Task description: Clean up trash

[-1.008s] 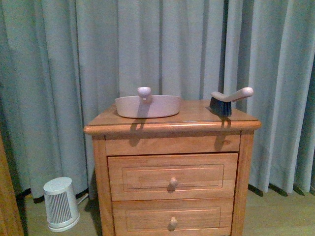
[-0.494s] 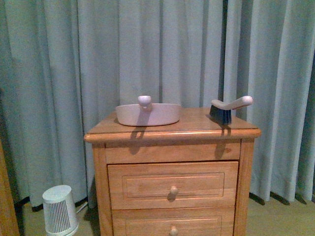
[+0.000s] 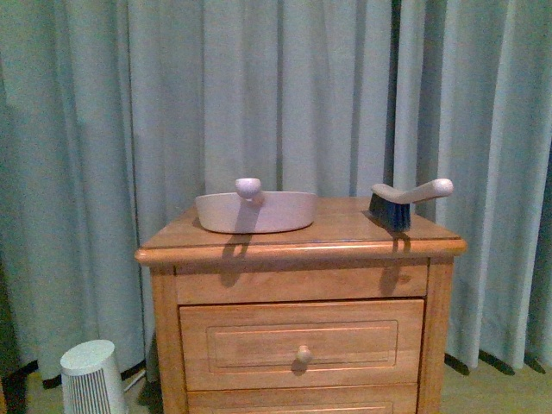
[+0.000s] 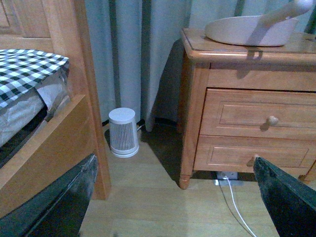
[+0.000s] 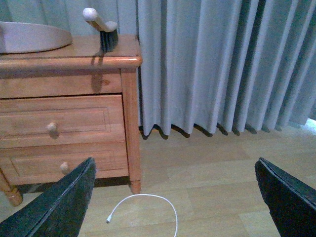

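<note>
No crumpled white paper trash shows in any view. A pinkish-beige dustpan [image 3: 255, 211] lies on the wooden nightstand [image 3: 302, 285], its knobbed handle toward me. It also shows in the left wrist view [image 4: 249, 30] and the right wrist view [image 5: 29, 38]. A hand brush [image 3: 405, 200] with dark bristles stands at the nightstand's right side; the right wrist view shows it too [image 5: 102, 29]. My left gripper [image 4: 173, 197] is open over bare floor, in front of the nightstand. My right gripper [image 5: 173, 197] is open over bare floor to the nightstand's right. Neither arm shows in the front view.
Grey curtains [image 3: 276, 95] hang behind the nightstand. A small white ribbed appliance [image 3: 86, 379] stands on the floor at its left, seen also in the left wrist view [image 4: 123, 132]. A wooden bed frame [image 4: 59, 123] with checked bedding is beside it. A white cable [image 5: 148, 207] lies on the floor.
The front view has shifted: the nightstand now sits lower and slightly left in frame, and the white appliance is nearer the bottom edge. Dustpan and brush rest as before.
</note>
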Tool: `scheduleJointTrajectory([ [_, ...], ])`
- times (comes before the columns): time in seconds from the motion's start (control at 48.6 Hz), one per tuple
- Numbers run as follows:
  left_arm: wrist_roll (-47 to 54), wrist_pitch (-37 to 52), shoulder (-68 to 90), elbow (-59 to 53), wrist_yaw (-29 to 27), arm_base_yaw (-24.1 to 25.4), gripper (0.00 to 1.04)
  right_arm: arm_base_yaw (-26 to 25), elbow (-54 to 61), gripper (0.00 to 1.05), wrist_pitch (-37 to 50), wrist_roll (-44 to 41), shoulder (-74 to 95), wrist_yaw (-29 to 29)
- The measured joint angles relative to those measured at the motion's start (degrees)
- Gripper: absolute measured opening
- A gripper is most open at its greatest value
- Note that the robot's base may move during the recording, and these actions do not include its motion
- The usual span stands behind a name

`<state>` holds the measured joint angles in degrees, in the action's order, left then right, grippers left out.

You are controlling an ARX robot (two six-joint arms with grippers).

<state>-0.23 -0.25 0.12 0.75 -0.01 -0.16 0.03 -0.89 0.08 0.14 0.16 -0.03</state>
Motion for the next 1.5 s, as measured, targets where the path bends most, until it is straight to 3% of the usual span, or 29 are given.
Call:
scheduleJointTrajectory([
  [1.379, 0.0, 0.0, 0.0, 0.0, 0.0, 0.0, 0.97, 0.0, 0.0, 0.97, -0.1, 0.0, 0.0, 0.0],
  [1.441, -6.1, -4.5, 3.5, 1.8, 5.7, 1.2, 0.97, 0.0, 0.0, 0.97, -0.1, 0.0, 0.0, 0.0],
  [1.502, -10.2, -2.9, 9.5, 3.1, 6.1, 1.0, 0.97, 0.0, 0.0, 0.97, -0.1, 0.0, 0.0, 0.0],
])
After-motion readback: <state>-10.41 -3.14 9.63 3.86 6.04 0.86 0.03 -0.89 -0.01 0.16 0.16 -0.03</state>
